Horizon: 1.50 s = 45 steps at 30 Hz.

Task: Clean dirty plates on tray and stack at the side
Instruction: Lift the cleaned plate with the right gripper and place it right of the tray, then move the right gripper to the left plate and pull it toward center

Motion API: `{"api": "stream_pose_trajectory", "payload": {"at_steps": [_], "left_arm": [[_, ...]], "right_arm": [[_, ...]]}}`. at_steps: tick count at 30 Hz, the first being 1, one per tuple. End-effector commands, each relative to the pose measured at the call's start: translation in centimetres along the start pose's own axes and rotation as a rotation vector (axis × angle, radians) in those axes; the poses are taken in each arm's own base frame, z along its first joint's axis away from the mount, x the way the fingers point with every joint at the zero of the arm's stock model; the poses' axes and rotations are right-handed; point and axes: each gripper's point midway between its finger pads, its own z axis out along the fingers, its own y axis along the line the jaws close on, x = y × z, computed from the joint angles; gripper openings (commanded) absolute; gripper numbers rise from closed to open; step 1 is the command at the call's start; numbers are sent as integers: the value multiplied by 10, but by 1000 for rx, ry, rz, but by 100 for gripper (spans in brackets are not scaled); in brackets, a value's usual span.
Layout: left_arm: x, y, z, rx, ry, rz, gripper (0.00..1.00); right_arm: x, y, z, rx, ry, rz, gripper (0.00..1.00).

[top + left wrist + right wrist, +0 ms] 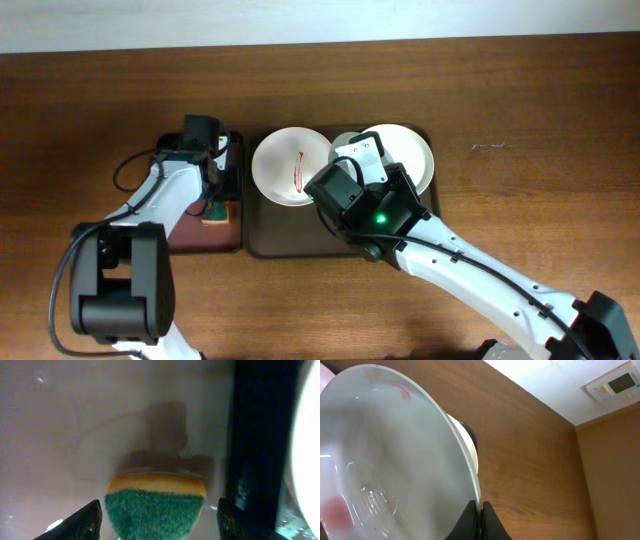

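The right fingers (492, 525) pinch the rim of one plate (395, 460), tilting it up over the tray (290, 245) toward the bench's far edge, likely for wiping; the left fingers (80, 522) hang spread around the sponge (155, 510) to grasp it

Wooden table (520, 120) bearing dark brown tray (285, 238) just beside narrower reddish-brown tray (200, 238)

Even, soft room light; hazy, blurred left wrist view; glare spots on the close, defocused plate (395, 450).
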Motion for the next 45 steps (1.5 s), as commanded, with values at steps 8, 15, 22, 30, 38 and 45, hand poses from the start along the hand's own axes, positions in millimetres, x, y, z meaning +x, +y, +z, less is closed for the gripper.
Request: {"api": "stream_pose_trajectory", "payload": {"at_steps": [8, 15, 22, 30, 38, 45], "left_arm": [[-12, -1, 8, 10, -10, 0, 15], [34, 1, 4, 1, 178, 8, 78], [47, 1, 2, -2, 232, 13, 0], [46, 1, 2, -2, 231, 13, 72], [44, 1, 2, -2, 222, 13, 82], [43, 1, 2, -1, 216, 12, 82]], "right_arm": [[27, -58, 46, -287, 262, 493, 4], [112, -161, 76, -280, 512, 924, 4], [203, -217, 109, -108, 713, 1169, 4], [234, -201, 151, -136, 817, 1188, 13], [137, -118, 128, -793, 597, 987, 69], [61, 15, 72, -1029, 546, 579, 67]]}}
